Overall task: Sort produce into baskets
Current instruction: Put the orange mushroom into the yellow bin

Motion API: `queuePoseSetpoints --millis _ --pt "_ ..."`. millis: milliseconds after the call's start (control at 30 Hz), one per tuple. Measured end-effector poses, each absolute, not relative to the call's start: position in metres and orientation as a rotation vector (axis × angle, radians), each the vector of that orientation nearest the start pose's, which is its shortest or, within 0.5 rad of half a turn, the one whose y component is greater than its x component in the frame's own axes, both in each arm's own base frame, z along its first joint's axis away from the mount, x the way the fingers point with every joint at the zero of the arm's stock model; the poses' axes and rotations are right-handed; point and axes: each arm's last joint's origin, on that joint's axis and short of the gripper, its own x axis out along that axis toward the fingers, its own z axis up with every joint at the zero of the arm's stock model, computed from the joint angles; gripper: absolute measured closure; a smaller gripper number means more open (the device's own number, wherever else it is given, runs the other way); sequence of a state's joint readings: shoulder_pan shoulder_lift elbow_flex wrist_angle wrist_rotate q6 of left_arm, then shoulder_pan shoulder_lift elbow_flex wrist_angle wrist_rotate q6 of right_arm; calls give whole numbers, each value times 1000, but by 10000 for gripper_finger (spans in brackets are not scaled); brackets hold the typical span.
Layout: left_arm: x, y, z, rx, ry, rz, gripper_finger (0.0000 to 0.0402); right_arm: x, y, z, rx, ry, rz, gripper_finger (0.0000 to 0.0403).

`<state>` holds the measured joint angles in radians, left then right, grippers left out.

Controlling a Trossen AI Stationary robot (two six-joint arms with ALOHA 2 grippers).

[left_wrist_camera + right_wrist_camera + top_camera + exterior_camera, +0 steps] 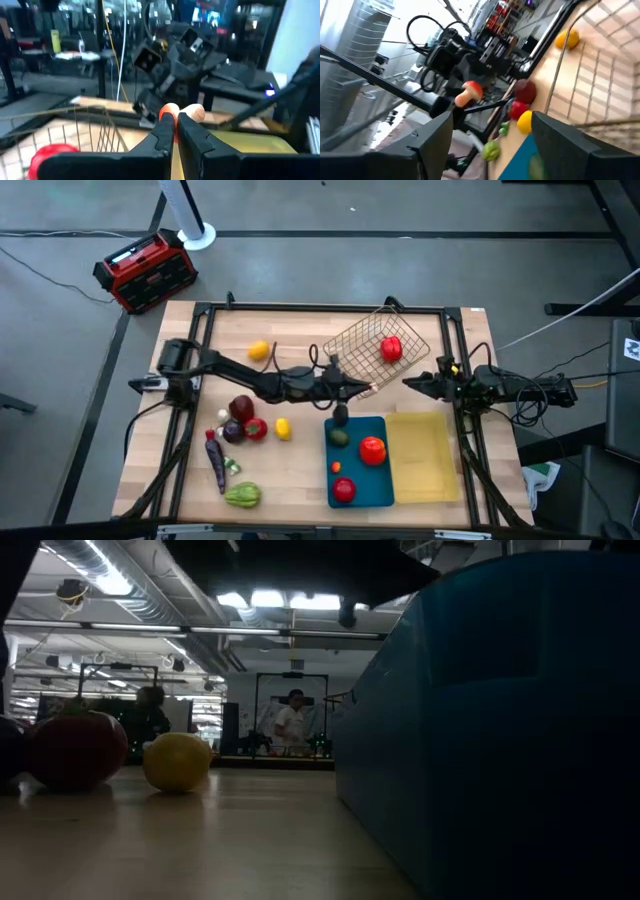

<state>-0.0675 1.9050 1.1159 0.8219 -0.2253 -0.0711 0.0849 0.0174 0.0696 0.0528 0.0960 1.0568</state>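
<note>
- Left hand [362,388] pinches a mushroom [170,111], shut on its stem, beside the wire basket [352,338].
- Right hand [412,383] waits open, just opposite, nearer the yellow tray [425,470].

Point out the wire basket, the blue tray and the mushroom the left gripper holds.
wire basket [352,340], high view, bare patch of mesh floor.
blue tray [380,480], high view, bare patch of floor.
mushroom [470,92], right wrist view, red cap.

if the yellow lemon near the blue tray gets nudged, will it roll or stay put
The yellow lemon looks rounded and sits on bare flat wooden table, so it would probably roll if nudged. Its skin looks smooth, so open fingers might slip off it. The red tomato sits close beside it and would likely stop a roll that way; the blue tray wall would likely block the other side.
</note>
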Motion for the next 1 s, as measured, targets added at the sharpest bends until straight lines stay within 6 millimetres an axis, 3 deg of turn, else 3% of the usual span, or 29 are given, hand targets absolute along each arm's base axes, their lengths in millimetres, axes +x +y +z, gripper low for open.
queuePoseSetpoints --millis 300,500,1000 --pt "461 -27 211 -24 -70 147 389 95 6 189 1171 -70 46 134" --pt "479 -27 206 49 -75 152 389 101 6 184 1180 -17 12 134" --pt "484 -21 193 88 65 160 388 104 6 181 1173 20 -13 134"
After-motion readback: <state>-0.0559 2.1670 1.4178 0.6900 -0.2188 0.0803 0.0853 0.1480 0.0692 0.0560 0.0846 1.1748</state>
